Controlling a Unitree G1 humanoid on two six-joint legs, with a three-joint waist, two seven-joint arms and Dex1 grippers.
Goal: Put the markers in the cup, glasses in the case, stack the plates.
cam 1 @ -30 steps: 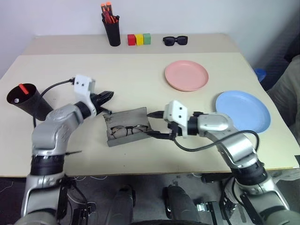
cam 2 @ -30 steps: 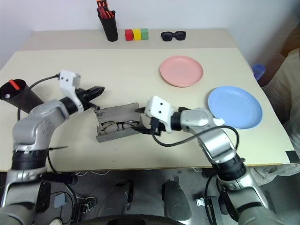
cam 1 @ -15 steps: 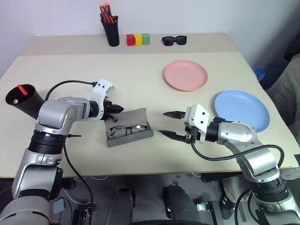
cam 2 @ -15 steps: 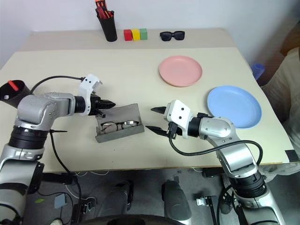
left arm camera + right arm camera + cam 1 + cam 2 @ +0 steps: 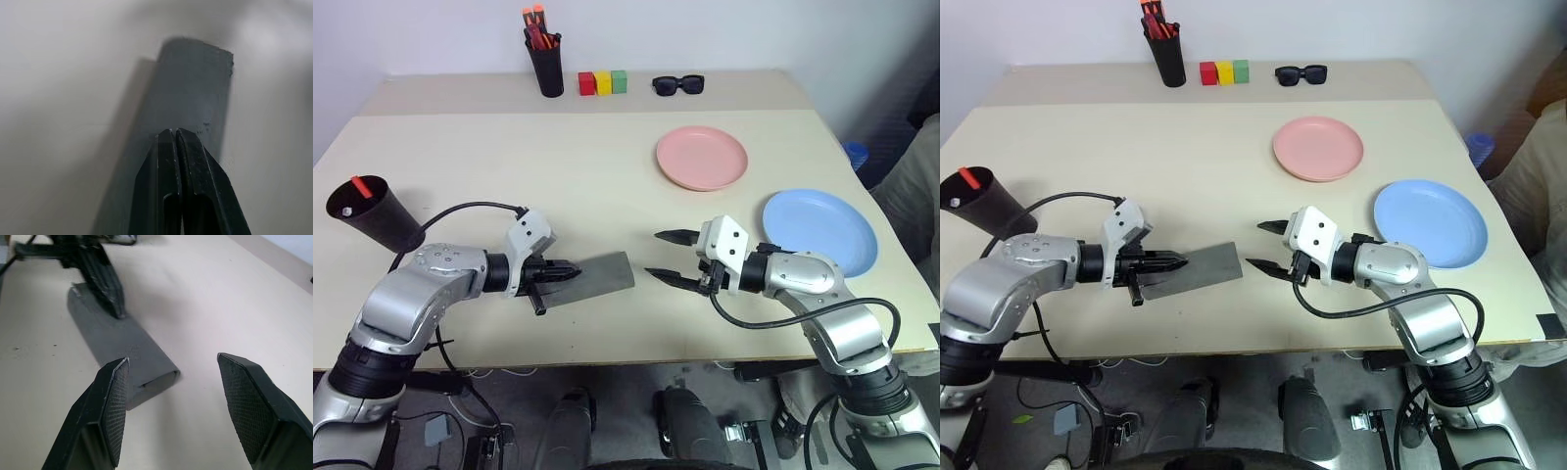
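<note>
Left gripper (image 5: 570,268) clenched, pressing on the closed case (image 5: 597,273); right gripper (image 5: 666,256) spread, empty

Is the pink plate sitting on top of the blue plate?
No, the pink plate lies by itself on the table, apart from the blue plate.

Left arm bent inward, its left gripper (image 5: 570,268) pointing right and slightly down, fingers pressed together. Right arm reaches inward, right gripper (image 5: 669,256) nearly level, pointing left, fingers spread apart.
</note>
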